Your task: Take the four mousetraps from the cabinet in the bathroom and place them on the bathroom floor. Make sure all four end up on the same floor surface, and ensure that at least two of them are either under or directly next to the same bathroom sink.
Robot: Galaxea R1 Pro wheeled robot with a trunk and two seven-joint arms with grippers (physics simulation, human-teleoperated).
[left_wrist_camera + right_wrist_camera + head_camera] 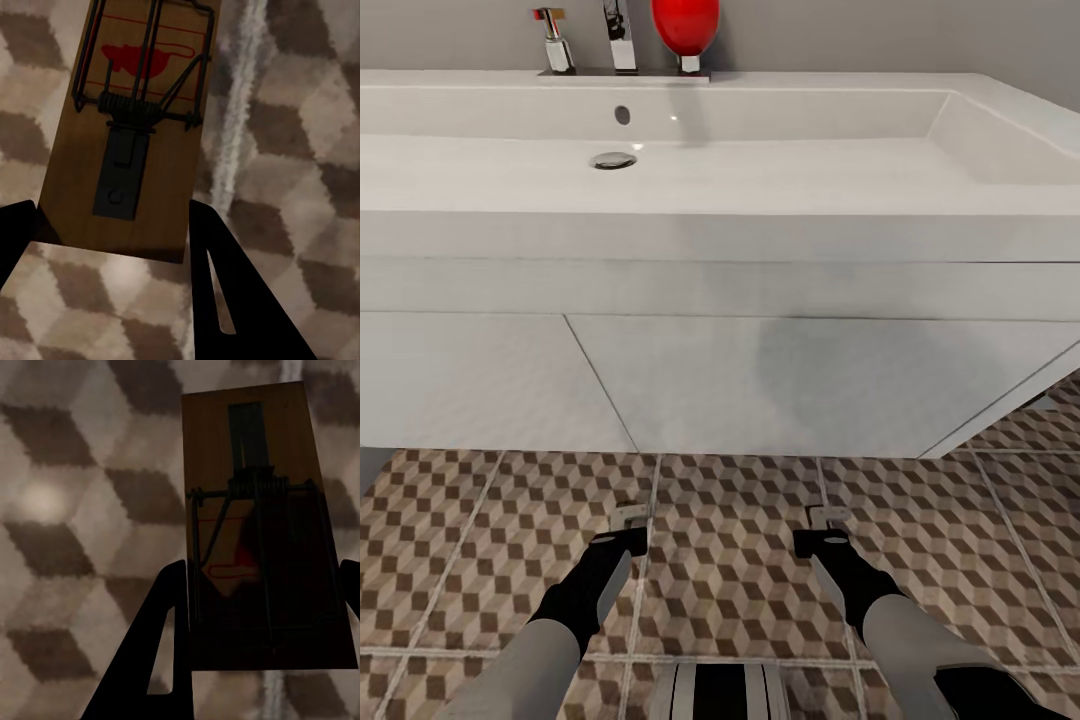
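Head view: both arms reach down over the bathroom floor in front of the sink, the left gripper and right gripper low over the cube-patterned tiles, each carrying a mousetrap. In the left wrist view the left mousetrap sits between the black fingers, clenched on its plain end; in the right wrist view the right mousetrap is likewise pinched by its fingers. Whether either trap already touches the tiles I cannot tell. The step is best done by lowering each trap flat, then releasing gently so neither tips. The vanity's lower edge hangs just ahead; open tile lies between and beside the arms.
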